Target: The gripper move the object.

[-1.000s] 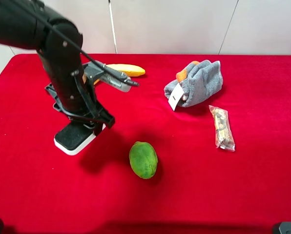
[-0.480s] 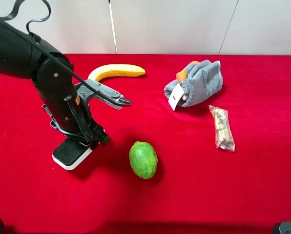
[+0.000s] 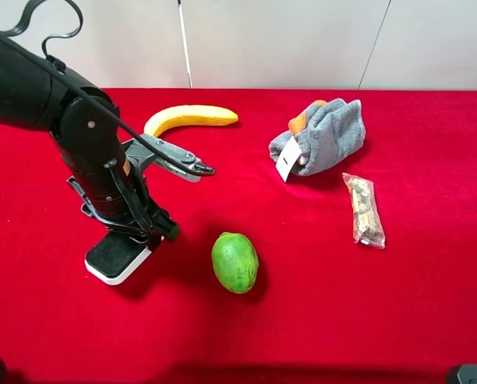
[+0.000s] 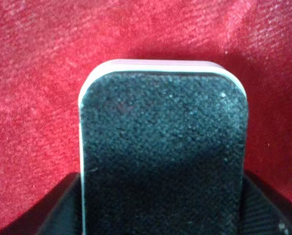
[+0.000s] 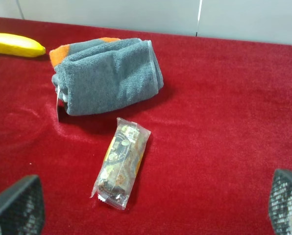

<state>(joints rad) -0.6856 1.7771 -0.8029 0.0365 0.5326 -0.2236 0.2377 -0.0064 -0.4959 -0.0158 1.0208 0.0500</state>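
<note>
Exterior high view: near the counter's [image 3: 318, 320] left edge, our left gripper [image 3: 139, 233] clamps one end of the object [image 3: 113, 258], a black-topped board eraser held low. We judge this end-hold could let it pivot, slip, or drag and snag near the green fruit [image 3: 235, 262].

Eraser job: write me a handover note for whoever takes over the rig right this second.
Left gripper: shut on the eraser; the wrist view shows a finger on each of its long sides.
Right gripper: open, holding nothing, facing the towel and packet.
Eraser: on the near left of the red table in the high view, left of the green fruit. It looks to be resting on the cloth, but I can't be sure.
Done: the grasp.
Left: move the eraser and release it. No target spot is shown.
</note>
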